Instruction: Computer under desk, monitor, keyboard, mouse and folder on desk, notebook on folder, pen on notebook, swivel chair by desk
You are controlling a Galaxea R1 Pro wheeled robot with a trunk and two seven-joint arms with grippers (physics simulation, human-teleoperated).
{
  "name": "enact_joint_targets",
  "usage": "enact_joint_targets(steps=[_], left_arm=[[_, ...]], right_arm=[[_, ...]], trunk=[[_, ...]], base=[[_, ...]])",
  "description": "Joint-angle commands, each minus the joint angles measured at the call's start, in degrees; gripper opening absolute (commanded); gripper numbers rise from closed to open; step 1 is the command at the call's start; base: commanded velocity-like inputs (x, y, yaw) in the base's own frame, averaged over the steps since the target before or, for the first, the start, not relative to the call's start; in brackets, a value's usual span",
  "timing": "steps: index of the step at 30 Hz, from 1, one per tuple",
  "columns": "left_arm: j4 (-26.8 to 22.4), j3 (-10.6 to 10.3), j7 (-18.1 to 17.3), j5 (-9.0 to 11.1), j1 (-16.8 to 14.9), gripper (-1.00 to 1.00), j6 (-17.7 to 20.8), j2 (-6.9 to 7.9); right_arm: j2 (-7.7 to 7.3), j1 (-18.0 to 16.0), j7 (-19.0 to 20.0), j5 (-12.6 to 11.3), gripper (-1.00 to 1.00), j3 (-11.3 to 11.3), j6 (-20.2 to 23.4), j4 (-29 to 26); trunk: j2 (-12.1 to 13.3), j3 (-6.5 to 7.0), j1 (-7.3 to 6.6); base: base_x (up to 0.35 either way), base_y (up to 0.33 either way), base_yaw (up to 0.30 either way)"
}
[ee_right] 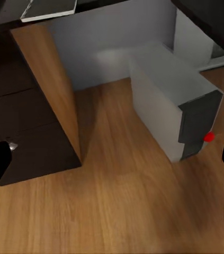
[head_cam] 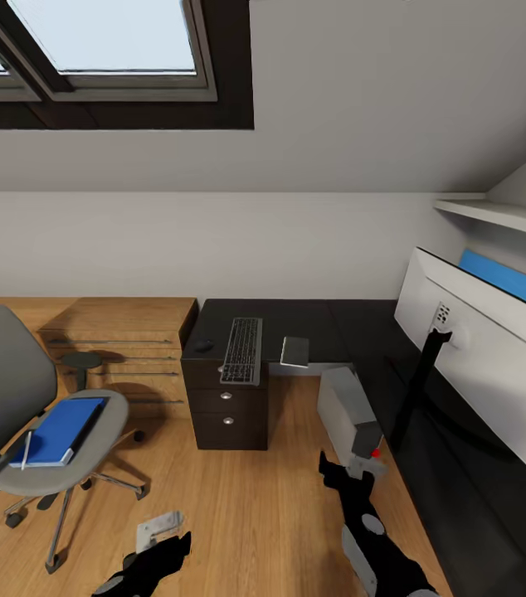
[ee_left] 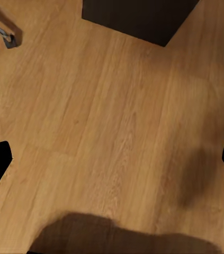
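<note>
Above the wood floor (ee_left: pixel 117 132), left hand (ee_left: pixel 112 159) hangs with fingers spread wide, nothing between them. Right hand (ee_right: pixel 112 159) likewise spread and empty, just short of the computer (ee_right: pixel 170 100), which stands on the floor under the desk (head_cam: pixel 338 319). Keyboard (head_cam: pixel 242 350) and mouse (head_cam: pixel 204 345) lie on the desk over the drawer unit (head_cam: pixel 230 410); monitor (head_cam: pixel 479 365) stands on the right wing. Folder (head_cam: pixel 57 429), with pen (head_cam: pixel 26 448) on it, rests on the swivel chair (head_cam: pixel 14 390), apart from the desk.

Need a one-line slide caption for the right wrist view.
Open right gripper above the wood floor, facing the grey computer tucked under the desk.
</note>
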Motion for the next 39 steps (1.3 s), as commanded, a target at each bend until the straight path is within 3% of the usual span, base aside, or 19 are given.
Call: enact_joint_targets(steps=[1,6,11,13,16,22,27,33,39], left_arm=[[-2.52,0.19,2.01,0.55,-0.08,1.00,1.75,0.07],[-11.26,1.12,7.49,0.58,-0.80,1.00,7.64,-0.09],[-15.57,1.44,9.81,0.59,-2.67,1.00,10.88,-1.53],[-16.26,1.49,10.21,0.64,-3.10,1.00,11.50,-2.21],[-16.66,1.20,10.59,0.65,-3.47,1.00,12.02,-2.89],[-16.72,-1.29,10.95,0.06,-3.75,1.00,12.25,-3.23],[-15.99,-2.86,11.05,-0.48,-3.82,1.00,12.15,-3.21],[-15.41,-3.54,11.16,-0.69,-3.85,1.00,12.12,-3.26],[-15.22,-3.75,11.24,-0.72,-3.85,1.00,12.04,-3.29]], right_arm=[[-0.04,0.01,-0.95,-0.56,1.00,0.15,3.78,-4.50],[-0.62,0.18,-3.78,-0.67,1.00,-0.16,23.29,-23.70],[-1.46,0.29,-5.16,-1.52,1.00,-2.01,41.46,-38.73],[-1.58,0.38,-5.38,-2.17,1.00,-3.11,46.72,-42.90],[-1.71,0.79,-5.54,-2.99,1.00,-4.17,51.09,-46.80],[-2.16,2.86,-5.48,-3.61,1.00,-5.34,52.15,-48.28],[-3.47,4.33,-5.47,-3.50,1.00,-6.03,46.04,-44.99],[-6.69,5.00,-5.55,-3.62,1.00,-6.31,38.98,-42.28],[-7.88,5.15,-5.65,-3.64,1.00,-6.44,37.04,-41.78]], trunk=[[0.35,0.09,-0.21],[2.35,0.98,-1.31],[4.36,1.88,-2.41],[5.16,2.24,-2.85],[6.37,2.78,-3.51],[8.77,3.86,-4.83],[10.78,4.75,-5.92],[10.78,4.75,-5.92],[10.78,4.75,-5.92]], base=[[0.000,0.000,0.000],[0.000,0.000,0.000],[0.000,0.000,0.000],[0.000,0.000,0.000],[0.000,0.000,0.000],[0.000,0.000,0.000],[0.000,0.000,0.000],[0.000,0.000,-0.005],[0.000,0.000,-0.166]])
